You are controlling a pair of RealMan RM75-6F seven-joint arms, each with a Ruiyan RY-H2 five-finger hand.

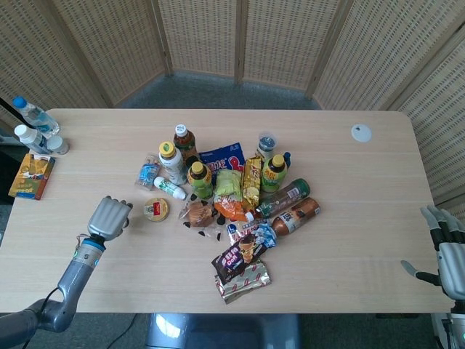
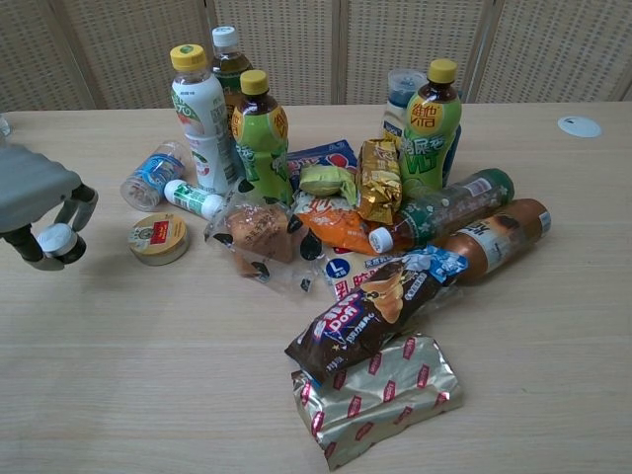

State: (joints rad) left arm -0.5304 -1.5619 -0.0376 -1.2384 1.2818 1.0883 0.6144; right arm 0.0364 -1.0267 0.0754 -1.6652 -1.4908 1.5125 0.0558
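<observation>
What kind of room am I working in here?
Likely an indoor test or lab set-up, not a home or shop: a plain wooden table ringed by woven folding screens, with a staged heap of drink bottles and snack packets at its middle.

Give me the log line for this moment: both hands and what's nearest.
left hand: holds small white-capped jar, lifted off table | nearest: round tin | right hand: open, holds nothing, at table's right edge
</observation>
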